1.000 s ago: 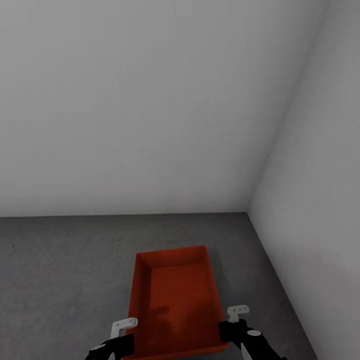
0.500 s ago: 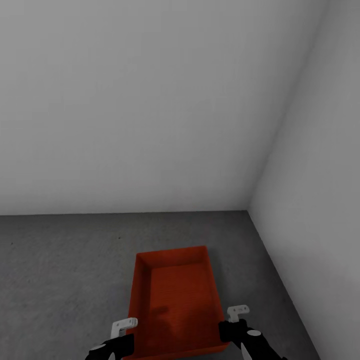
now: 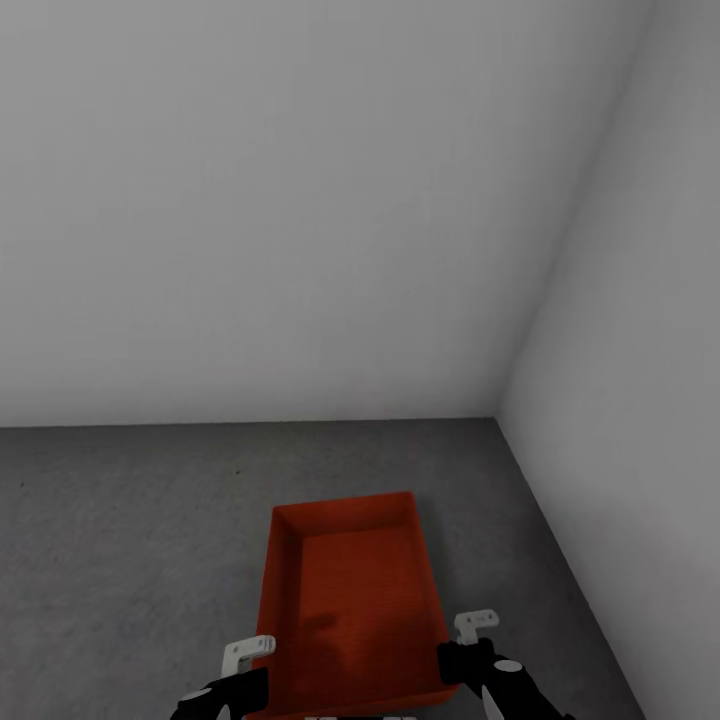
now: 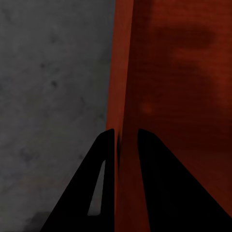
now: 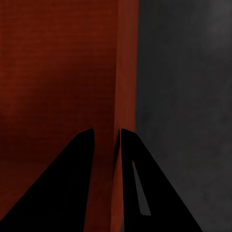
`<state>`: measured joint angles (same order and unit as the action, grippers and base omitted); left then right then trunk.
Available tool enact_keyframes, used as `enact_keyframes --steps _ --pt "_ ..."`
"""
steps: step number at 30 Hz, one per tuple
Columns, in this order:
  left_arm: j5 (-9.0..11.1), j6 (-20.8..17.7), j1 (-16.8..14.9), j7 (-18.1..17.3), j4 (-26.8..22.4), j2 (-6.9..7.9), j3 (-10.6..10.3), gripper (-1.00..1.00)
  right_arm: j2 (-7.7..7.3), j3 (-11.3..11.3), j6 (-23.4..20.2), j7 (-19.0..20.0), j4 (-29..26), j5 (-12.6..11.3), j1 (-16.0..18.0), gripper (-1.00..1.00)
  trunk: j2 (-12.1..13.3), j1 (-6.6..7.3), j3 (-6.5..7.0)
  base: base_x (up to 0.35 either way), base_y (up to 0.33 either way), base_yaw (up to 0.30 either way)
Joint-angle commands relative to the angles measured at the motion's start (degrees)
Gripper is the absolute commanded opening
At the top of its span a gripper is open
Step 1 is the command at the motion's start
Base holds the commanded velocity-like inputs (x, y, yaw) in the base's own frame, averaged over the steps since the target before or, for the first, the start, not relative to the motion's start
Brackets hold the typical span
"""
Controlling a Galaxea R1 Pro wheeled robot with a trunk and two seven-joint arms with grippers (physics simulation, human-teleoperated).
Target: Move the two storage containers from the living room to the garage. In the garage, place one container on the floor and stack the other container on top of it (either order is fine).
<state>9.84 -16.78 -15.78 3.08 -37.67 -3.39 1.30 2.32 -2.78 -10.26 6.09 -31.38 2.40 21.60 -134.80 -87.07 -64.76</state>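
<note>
Garage corner: I hold one storage container (image 3: 350,610) low over the floor (image 3: 120,520), near the walls.
My left gripper (image 4: 126,140) and right gripper (image 5: 107,137) each pinch a thin side wall; uneven release could tip or skew it.

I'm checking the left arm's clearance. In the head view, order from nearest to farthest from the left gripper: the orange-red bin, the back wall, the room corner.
1. Orange-red open-topped bin: its left wall sits between the left gripper fingers.
2. Pale grey back wall: straight ahead across the dark grey concrete floor.
3. Room corner: ahead, to the right.
</note>
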Motion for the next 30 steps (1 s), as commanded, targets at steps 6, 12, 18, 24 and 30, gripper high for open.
enact_keyframes --steps 6,12,18,24,30 --pt "-2.99 3.96 0.05 1.58 -0.21 1.11 0.02 -1.0 -0.03 0.2 -0.36 1.99 0.01 -2.93 0.06 -1.0 -0.02 0.01 -0.05 0.0 0.0 0.0" --pt "-2.99 3.98 0.05 1.58 -0.21 1.11 0.02 -1.0 -0.03 0.21 -0.36 2.0 0.01 -2.93 0.07 -1.0 -0.02 0.01 -0.05 0.0 0.0 0.0" --pt "-2.99 3.95 0.05 1.58 -0.21 1.11 0.02 -1.0 -0.03 0.22 -0.33 1.97 0.01 -2.93 0.05 -1.0 -0.42 -0.21 -0.23 0.0 0.0 0.0" --pt "-2.99 3.95 0.05 1.58 -0.21 1.11 0.02 -1.0 -0.03 0.23 -0.37 1.99 0.01 -2.93 0.07 -1.0 -2.83 -1.53 -1.31 0.0 0.0 0.0" --pt "-2.99 3.94 0.05 1.58 -0.21 1.11 0.02 -1.0 -0.03 0.22 -0.37 2.0 0.01 -2.93 0.07 -1.0 -3.23 -1.75 -1.48 0.0 0.0 0.0"
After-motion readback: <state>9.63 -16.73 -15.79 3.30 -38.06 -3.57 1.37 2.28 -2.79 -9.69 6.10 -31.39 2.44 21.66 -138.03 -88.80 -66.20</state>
